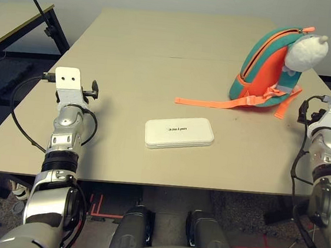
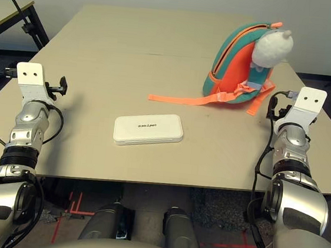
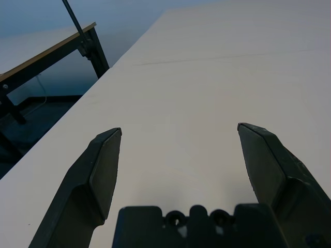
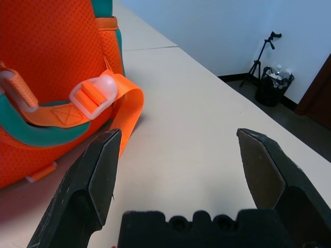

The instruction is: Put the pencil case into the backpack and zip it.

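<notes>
Pencil case (image 1: 179, 132) lies flat near our front edge of the table (image 1: 162, 41), untouched; the backpack (image 1: 266, 69) stands upright toward the far right corner, zipper parted, ready to receive it. We hold our left gripper (image 3: 178, 155) and right gripper (image 4: 178, 155) spread wide, empty, flanking both.

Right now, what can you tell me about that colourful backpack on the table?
The backpack is small, teal and orange, seemingly fabric with an orange mesh back. It stands upright on the table, far right of the pencil case. An orange zipper runs over its arched top. A white fluffy plush head sits on it. Orange straps with pale buckles hang down; one strap trails flat across the table. Nothing grips it.
</notes>
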Tool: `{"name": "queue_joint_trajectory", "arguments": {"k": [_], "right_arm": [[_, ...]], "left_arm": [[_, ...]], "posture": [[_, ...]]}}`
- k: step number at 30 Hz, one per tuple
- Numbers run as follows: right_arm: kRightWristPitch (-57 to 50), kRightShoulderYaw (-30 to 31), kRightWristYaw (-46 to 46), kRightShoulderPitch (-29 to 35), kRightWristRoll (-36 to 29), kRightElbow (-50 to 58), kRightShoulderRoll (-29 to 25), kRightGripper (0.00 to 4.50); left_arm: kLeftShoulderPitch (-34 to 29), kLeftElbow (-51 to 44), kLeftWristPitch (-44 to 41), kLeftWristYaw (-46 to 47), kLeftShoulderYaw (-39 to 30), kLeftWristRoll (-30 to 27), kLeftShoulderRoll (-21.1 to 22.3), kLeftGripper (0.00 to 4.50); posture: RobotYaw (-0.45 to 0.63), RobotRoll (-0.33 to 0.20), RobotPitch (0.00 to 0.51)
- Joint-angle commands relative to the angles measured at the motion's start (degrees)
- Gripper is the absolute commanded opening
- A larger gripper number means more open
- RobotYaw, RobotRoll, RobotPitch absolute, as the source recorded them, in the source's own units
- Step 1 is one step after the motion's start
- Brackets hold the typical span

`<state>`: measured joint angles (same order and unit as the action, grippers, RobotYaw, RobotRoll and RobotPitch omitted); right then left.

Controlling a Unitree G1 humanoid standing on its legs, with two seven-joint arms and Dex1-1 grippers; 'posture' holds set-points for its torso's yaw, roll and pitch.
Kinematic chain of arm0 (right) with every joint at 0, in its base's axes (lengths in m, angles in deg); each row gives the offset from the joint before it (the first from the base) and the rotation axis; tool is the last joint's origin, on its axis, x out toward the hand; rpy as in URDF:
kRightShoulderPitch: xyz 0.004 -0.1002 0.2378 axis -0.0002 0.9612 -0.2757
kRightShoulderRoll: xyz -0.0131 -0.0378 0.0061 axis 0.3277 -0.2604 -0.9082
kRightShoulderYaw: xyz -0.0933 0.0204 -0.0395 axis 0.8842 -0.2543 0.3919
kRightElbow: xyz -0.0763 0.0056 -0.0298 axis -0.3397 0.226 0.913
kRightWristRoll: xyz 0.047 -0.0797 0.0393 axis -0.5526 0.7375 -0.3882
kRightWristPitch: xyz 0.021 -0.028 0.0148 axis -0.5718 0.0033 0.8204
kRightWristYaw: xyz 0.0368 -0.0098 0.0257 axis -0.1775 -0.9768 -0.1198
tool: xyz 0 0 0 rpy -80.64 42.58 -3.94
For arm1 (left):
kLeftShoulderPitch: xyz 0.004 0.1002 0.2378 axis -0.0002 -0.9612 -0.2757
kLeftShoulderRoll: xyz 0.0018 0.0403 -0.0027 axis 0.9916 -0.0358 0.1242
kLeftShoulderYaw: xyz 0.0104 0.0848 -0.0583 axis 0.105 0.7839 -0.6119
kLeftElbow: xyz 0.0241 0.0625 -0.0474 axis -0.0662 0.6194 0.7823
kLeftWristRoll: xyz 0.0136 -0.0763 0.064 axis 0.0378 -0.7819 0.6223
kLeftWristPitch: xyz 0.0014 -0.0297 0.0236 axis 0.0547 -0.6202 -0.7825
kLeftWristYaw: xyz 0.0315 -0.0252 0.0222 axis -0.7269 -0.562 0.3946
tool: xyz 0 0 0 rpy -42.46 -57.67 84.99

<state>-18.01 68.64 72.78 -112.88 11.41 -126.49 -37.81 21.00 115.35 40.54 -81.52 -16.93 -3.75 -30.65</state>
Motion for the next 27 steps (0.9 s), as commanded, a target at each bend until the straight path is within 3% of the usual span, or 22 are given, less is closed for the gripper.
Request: {"name": "queue_joint_trajectory", "arguments": {"k": [1, 8, 14, 22, 27], "right_arm": [[0.6, -0.3, -0.3, -0.4, 0.1, -0.8, -0.2, 4.48], [1.0, -0.2, -0.9, -0.3, -0.2, 0.3, 0.1, 4.48], [1.0, -0.1, -8.2, 4.3, -1.3, 6.1, -1.2, 4.48], [-12.5, 3.1, -28.8, 19.6, -6.2, 35.3, -4.4, 4.48], [-21.4, 8.2, -36.6, 25.4, -6.2, 53.0, -7.1, 4.48]], "left_arm": [[-0.5, -0.5, -0.3, 0.4, -0.1, 0.1, 0.3, 4.50], [0.9, 0.9, 0.3, -2.1, -0.7, -0.6, 2.9, 4.50], [2.8, 1.2, -0.6, -12.0, -1.3, -4.6, 7.1, 4.50], [6.1, -1.8, -8.7, -29.6, 1.6, -10.3, 9.8, 4.50], [9.1, -6.1, -25.2, -44.1, 1.5, -21.9, 9.4, 4.50]], "posture": [[-0.06, 0.000, 0.015], [-0.06, 0.000, 0.001], [-0.09, 0.000, 0.008], [-0.14, 0.000, 0.034], [-0.16, 0.000, 0.036]]}}
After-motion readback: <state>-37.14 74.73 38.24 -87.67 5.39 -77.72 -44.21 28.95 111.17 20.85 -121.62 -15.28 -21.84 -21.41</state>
